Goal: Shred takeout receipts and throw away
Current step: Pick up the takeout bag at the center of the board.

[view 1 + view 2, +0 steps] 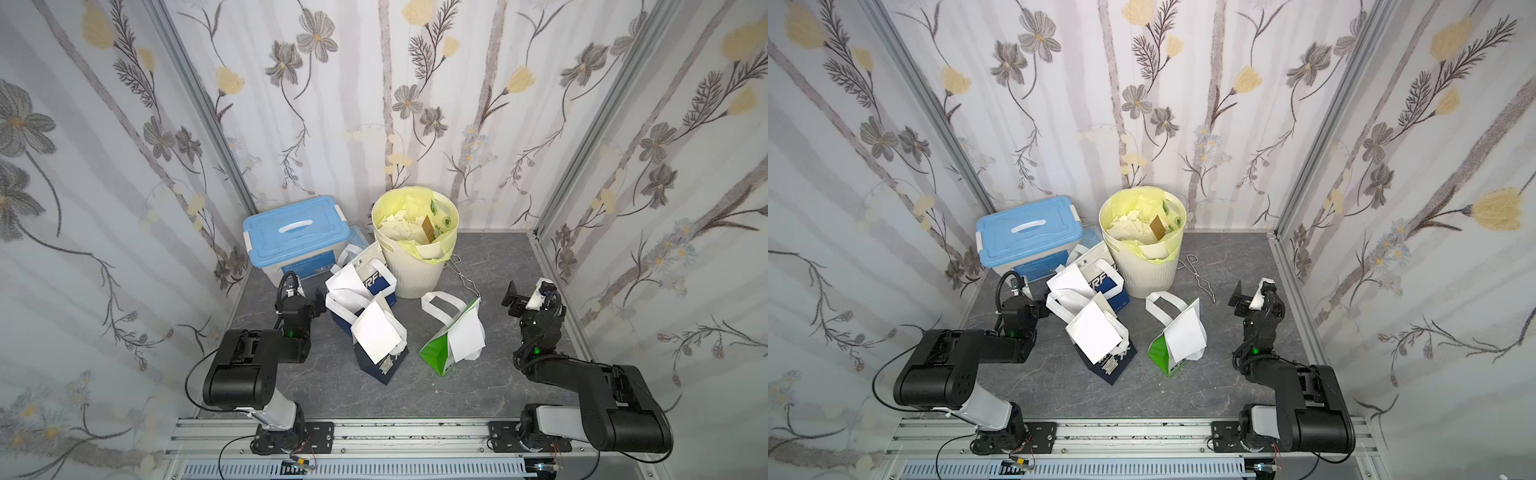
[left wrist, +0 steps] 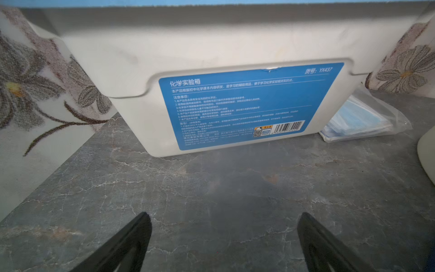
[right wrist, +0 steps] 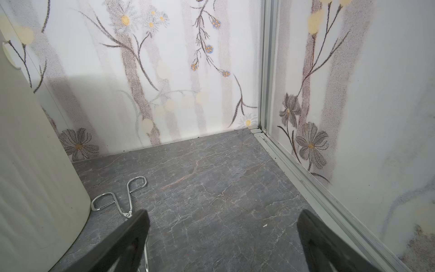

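The takeout receipts (image 1: 376, 332) are thin white sheets. They look light and floppy, quick to slide or buckle under a push and easy to tear. I'd pinch one by a free corner overhanging its bag. One lies draped on the near navy bag (image 1: 374, 368), a second receipt (image 1: 467, 332) on the green bag (image 1: 432, 357), and a third receipt (image 1: 347, 282) against the rear navy bag (image 1: 380, 286) beside the bin (image 1: 415, 278), which holds torn scraps. The left fingers (image 2: 131, 242) gape wide and empty over the bench (image 2: 211, 183), facing the blue-lidded box (image 2: 131, 122), with the receipts near, off to one side. The right fingers (image 3: 131, 240) are equally spread, holding nothing, well apart from the second receipt.
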Controlling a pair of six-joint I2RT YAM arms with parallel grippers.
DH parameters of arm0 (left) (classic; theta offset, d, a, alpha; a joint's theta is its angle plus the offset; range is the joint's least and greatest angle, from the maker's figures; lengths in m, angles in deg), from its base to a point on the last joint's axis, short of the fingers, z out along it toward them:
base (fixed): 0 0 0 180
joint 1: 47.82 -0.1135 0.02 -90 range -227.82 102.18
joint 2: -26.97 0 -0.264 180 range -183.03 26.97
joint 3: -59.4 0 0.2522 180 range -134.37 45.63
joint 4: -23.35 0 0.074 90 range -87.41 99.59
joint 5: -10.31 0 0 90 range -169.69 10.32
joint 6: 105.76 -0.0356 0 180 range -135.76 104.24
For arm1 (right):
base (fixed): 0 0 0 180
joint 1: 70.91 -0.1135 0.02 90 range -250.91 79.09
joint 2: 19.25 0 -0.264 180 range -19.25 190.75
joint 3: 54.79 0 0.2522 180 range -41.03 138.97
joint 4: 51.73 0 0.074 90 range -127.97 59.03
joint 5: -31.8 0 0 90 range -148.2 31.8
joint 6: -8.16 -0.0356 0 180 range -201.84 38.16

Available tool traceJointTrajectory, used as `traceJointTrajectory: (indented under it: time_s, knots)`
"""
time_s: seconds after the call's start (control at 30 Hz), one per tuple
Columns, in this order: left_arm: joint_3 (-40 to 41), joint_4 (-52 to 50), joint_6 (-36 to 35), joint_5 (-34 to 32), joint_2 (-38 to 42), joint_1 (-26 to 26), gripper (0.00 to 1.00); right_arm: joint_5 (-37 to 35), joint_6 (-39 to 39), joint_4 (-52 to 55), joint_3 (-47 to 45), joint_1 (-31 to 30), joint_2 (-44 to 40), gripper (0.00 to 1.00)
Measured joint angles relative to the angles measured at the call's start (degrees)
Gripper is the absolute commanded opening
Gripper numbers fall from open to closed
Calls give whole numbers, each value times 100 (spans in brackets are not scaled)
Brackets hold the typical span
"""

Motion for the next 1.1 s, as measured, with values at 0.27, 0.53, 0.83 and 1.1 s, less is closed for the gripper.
traceJointTrajectory:
  time_s: [0.27,0.53,0.83,1.1]
  knots:
    - [0,0,0,0,0,-2,100,0,0,-2,0,0,0,100]
    - [0,0,0,0,0,0,100,0,0,-2,0,0,0,100]
    - [22,7,2,-2,13,-2,100,11,0,83,2,0,-109,100]
    - [490,-365,114,-337,1414,26,100,214,33,1366,254,0,-1674,100]
